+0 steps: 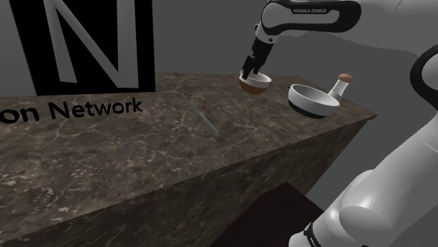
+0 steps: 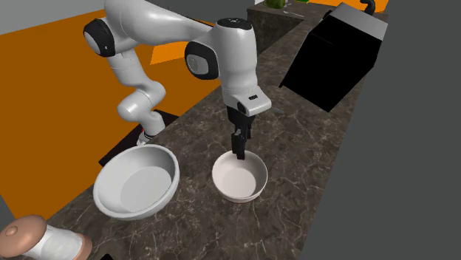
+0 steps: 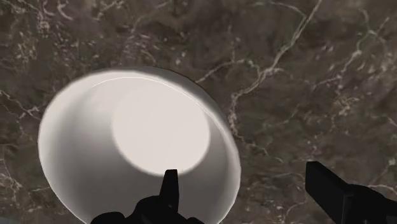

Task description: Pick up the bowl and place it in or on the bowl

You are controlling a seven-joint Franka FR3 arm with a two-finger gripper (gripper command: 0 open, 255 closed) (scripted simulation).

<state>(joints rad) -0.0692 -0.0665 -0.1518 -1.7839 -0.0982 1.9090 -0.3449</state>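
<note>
On the marble counter (image 1: pixel 140 154) the small bowl (image 1: pixel 255 85) sits upright, brown outside, white inside. Directly above it the gripper (image 1: pixel 251 72) points down. Its jaws stand apart: in the wrist view one finger (image 3: pixel 168 191) is inside the small bowl and the other is outside, clear of the rim. In the shoulder view the large bowl (image 1: pixel 312 102), white with a dark band, stands at 3 o'clock from the small bowl, near but apart. A brown-capped bottle (image 1: pixel 342 84) stands at 1 o'clock from the large bowl, just beside it.
</note>
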